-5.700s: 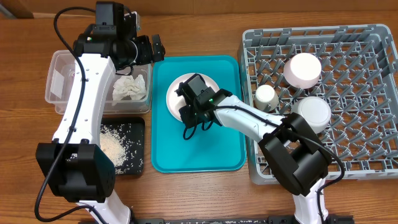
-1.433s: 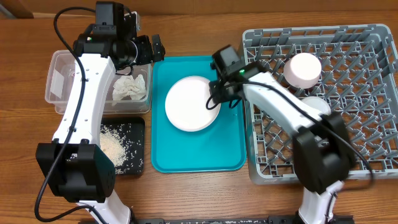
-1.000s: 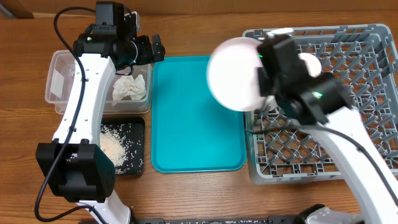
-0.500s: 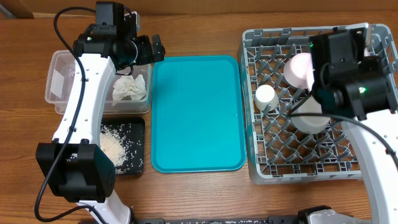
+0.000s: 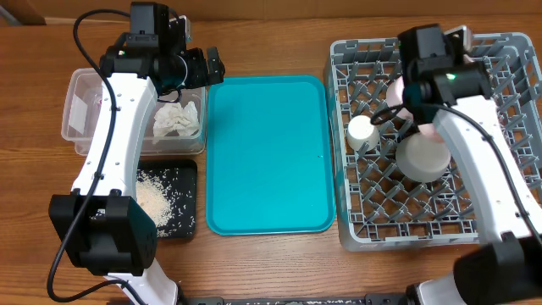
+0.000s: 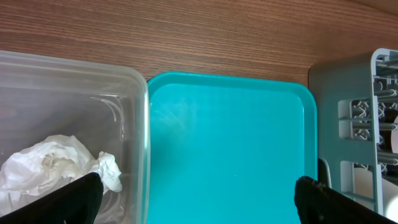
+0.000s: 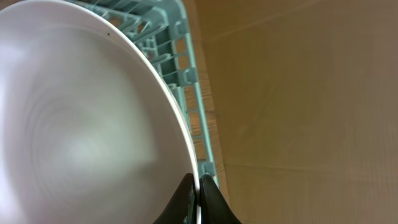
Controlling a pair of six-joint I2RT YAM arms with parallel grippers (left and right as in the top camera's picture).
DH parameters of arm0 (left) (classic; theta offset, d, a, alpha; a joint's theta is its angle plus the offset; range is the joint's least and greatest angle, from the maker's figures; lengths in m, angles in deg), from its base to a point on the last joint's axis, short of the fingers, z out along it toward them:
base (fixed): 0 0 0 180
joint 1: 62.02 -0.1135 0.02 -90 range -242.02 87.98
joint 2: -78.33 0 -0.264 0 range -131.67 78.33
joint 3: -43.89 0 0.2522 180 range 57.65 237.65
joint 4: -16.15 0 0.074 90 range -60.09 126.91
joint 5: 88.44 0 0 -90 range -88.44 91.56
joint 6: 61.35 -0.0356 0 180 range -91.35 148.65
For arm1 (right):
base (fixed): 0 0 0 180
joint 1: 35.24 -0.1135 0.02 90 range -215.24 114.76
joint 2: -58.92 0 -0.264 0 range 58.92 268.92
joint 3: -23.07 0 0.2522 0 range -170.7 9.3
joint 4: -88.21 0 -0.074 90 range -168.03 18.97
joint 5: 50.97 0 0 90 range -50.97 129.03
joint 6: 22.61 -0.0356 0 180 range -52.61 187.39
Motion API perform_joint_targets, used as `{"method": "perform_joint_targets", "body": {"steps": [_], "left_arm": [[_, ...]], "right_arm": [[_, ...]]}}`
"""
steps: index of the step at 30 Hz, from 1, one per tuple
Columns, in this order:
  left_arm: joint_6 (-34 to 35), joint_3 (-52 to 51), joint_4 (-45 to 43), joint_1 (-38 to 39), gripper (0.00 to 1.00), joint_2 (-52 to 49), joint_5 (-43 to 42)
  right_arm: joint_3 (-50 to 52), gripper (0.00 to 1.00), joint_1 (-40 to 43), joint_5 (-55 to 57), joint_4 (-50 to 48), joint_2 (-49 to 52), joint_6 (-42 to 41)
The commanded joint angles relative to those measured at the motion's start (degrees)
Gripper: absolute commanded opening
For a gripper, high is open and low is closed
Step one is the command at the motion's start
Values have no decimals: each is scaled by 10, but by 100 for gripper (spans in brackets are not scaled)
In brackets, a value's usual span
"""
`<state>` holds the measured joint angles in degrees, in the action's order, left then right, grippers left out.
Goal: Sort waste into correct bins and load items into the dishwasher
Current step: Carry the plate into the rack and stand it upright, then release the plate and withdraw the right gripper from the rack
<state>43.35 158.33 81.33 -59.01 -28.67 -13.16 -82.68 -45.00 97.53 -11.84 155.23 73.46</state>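
Observation:
My right gripper is shut on the rim of the round pale plate. It holds the plate tilted on edge over the back of the grey dish rack, whose rim shows behind the plate. In the rack sit a small white cup, a whitish bowl and a pinkish bowl partly hidden by the arm. My left gripper is open and empty above the edge between the clear tub and the teal tray. The napkin lies in the tub. Rice scraps lie in the black tray. The red wrapper does not show.
The flat teal tray lies bare between the bins and the rack. The rack's left wall shows in the left wrist view. Brown wooden tabletop surrounds everything.
My right gripper lifted the plate off the teal tray and carried it right, over the dish rack. The teal tray is now bare. My left arm has not moved.

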Motion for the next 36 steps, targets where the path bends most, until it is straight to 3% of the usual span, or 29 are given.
{"method": "perform_joint_targets", "body": {"steps": [1, 6, 16, 25, 28, 30, 36], "left_arm": [[3, 10, 0, 2, 100, 14, 2], [3, 10, 0, 2, 100, 14, 2], [3, 10, 0, 2, 100, 14, 2], [3, 10, 0, 2, 100, 14, 2], [3, 10, 0, 2, 100, 14, 2], [3, 10, 0, 2, 100, 14, 2], [3, 10, 0, 2, 100, 14, 2]], "right_arm": [[-7, 4, 0, -40, -3, 16, -1], [-7, 4, -2, -137, -3, 18, -3], [-7, 4, -2, -156, 9, 18, -5], [-7, 5, -2, -264, -20, 18, -5], [-7, 26, -2, -271, -30, 18, -5], [-7, 34, -2, -271, -32, 18, -4], [-9, 47, -2, -271, -57, 14, -4]]}}
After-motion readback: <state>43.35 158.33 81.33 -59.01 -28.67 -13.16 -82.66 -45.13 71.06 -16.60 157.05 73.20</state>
